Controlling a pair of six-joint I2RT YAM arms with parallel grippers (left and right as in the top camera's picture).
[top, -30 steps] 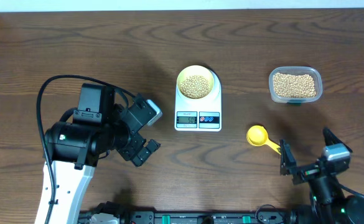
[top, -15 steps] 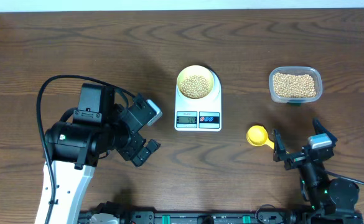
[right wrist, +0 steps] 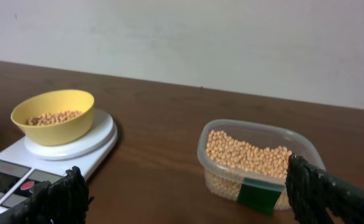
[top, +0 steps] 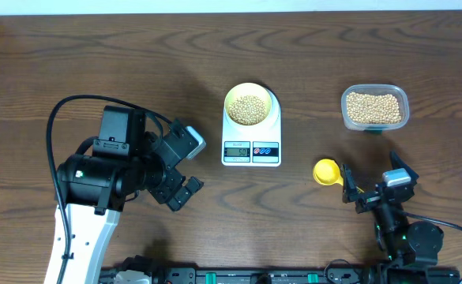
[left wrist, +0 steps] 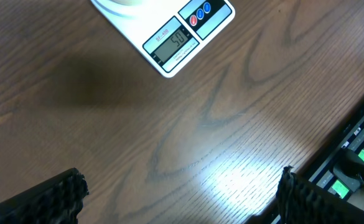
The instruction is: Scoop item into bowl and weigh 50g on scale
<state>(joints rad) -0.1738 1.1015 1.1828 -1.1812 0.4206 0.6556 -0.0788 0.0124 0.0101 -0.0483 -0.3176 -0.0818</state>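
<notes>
Right hand [top: 373, 180] shifted nearer scoop [top: 326, 171]; bowl [top: 228, 102] on scale [top: 251, 150].

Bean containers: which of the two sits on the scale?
The small yellow bowl sits on the white scale; the clear plastic container rests on the table.

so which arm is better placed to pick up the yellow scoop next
Right, probably. The right claw, open, sits just beside the yellow scoop, near the bean container. The left claw, also open, hangs on the far side of the scale, so it would have to reach past it.
</notes>
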